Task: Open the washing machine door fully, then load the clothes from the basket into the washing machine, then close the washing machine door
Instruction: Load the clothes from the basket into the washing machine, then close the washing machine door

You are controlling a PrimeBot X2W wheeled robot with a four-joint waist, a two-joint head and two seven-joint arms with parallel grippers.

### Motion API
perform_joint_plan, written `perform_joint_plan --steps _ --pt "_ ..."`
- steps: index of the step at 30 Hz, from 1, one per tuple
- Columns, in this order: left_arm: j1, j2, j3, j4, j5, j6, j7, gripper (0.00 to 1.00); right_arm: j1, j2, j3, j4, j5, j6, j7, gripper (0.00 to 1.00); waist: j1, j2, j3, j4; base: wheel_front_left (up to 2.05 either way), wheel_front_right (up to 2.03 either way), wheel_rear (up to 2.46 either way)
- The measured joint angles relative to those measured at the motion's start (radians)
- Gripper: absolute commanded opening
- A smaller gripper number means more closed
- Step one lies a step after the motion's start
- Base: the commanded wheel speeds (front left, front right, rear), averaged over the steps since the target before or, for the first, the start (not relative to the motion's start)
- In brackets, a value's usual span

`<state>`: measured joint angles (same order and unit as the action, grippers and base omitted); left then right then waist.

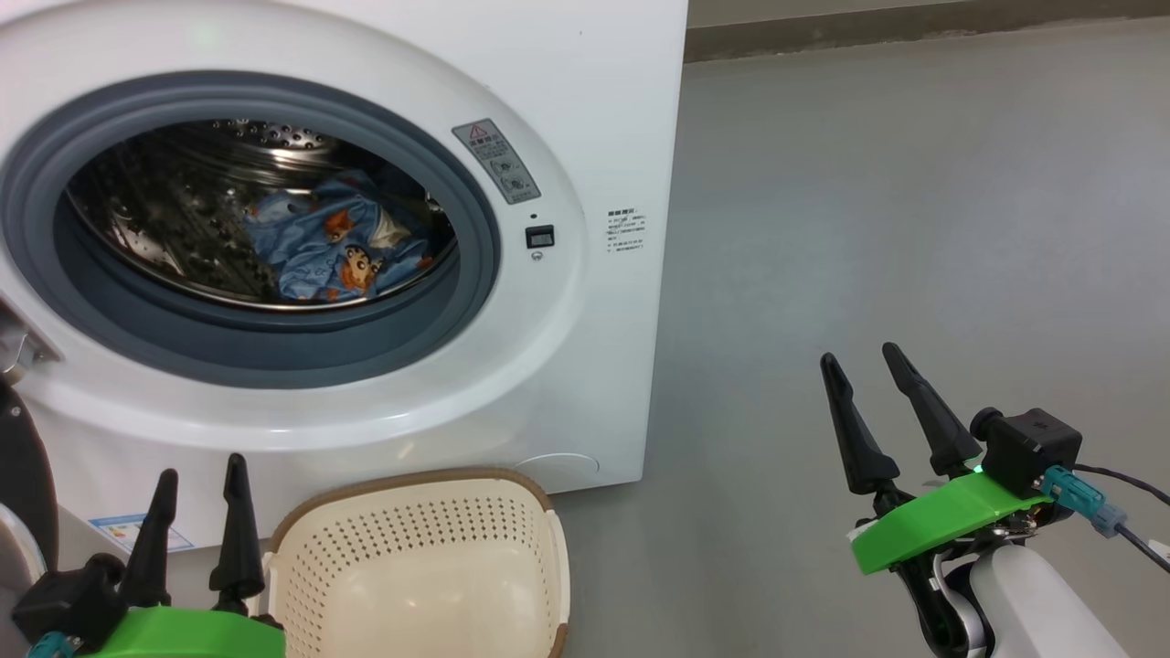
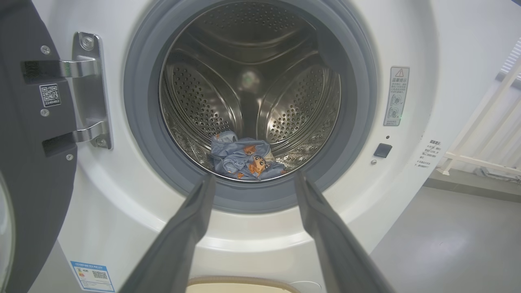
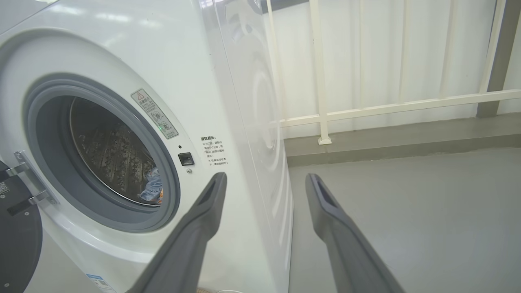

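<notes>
Resting inside the washing machine, the clothes seem loaded, the basket before it empty; left claw and right claw stand open, free to close the door.

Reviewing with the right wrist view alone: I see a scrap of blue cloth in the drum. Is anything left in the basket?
Observer: No; in the head view the visible part of the basket is bare plastic.
Reviewer: Is the left gripper carrying something?
Observer: No; the left gripper stands beside the basket, jaws open, nothing between them.
Reviewer: How much cloth is inside?
Observer: The left wrist view shows a crumpled light blue garment low at the front of the drum.
</notes>
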<state>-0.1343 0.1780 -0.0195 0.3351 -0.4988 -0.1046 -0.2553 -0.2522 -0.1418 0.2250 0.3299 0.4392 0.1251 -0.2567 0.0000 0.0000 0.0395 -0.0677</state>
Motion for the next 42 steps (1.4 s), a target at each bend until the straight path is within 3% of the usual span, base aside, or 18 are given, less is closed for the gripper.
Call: perform_joint_plan --steps 33,42 --pt "0.001 0.011 0.018 0.003 0.000 -0.010 0.000 1.00 0.000 0.005 0.001 0.000 0.000 0.000 0.000 1.00 0.0000 0.0000 0.016 -0.006 0.00 0.00 0.00" --pt "0.000 0.010 0.021 0.003 0.000 -0.011 0.000 1.00 0.000 0.008 0.000 0.000 0.000 0.000 0.000 1.00 0.0000 0.0000 0.015 -0.006 -0.73 0.73 0.00"
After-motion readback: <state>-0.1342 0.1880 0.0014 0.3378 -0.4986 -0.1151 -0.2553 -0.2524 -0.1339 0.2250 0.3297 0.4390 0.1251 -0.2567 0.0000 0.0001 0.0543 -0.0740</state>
